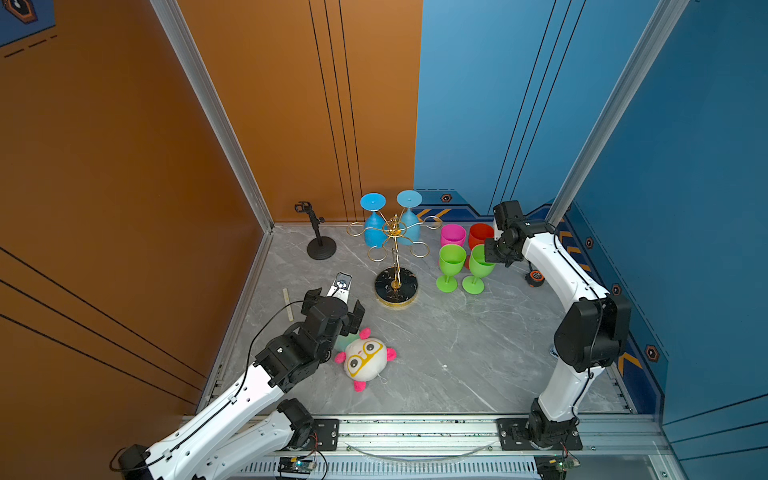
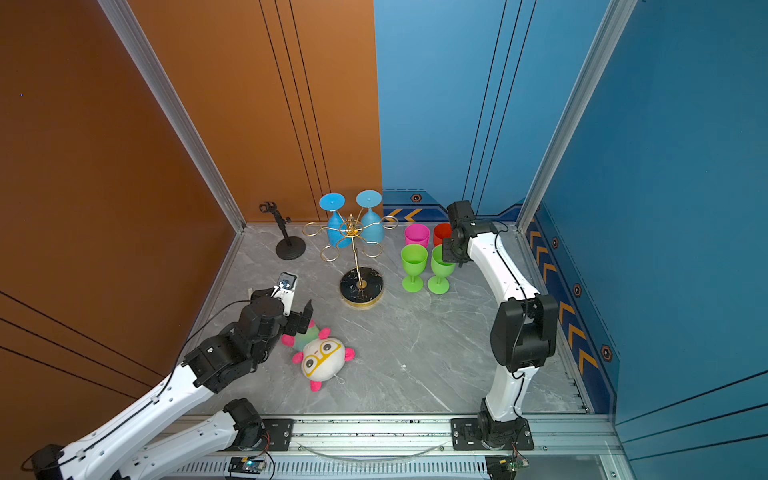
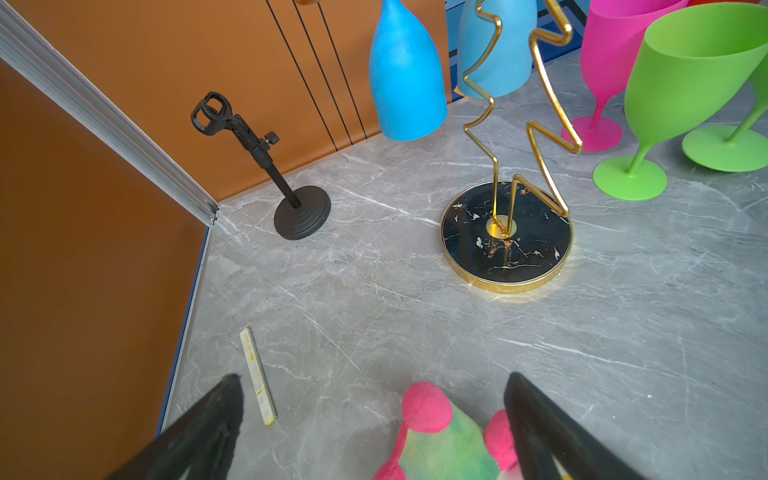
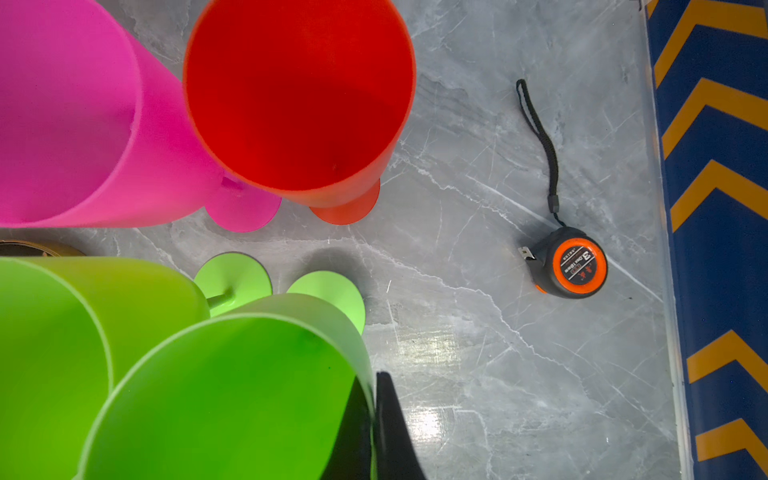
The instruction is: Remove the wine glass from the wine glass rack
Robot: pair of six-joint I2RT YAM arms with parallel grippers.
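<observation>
A: Checking the wine glass rack [image 1: 390,279] at table centre, taking twelve o'clock as the back wall. Carries the darker blue wine glass [image 1: 374,232] at eleven o'clock of the rod and the paler blue wine glass [image 1: 412,220] at one o'clock. Hangs both bowl-down, feet resting on the wire loops. Not yet off.

B: Agreed. Now the left gripper [image 3: 374,380]: spread wide, empty, well above the plush toy [image 1: 365,359] at seven o'clock of the base.

A: And the right gripper [image 4: 372,388]?

B: Pressed together on the rim of the pinched green glass [image 4: 232,395], at three o'clock of the rack.

A: Worth worrying about. Could tip it into the second green glass [image 1: 452,257], just beside at nine o'clock, by pulling away without letting go. Could also clip the red glass [image 1: 480,235] at twelve o'clock and the pink glass [image 1: 453,235] at eleven.

B: Same trouble rack-side. Has to pass the empty front loops when reaching from seven o'clock. Risks rocking the whole rack by nudging such thin wire, and shaking both blue glasses.

A: Probably snags a bowl under its loop if lifted straight up, hauling the rack over. Safer to slide outward first.

B: May also squirt a smooth, tapered bowl loose by squeezing hard.
</observation>
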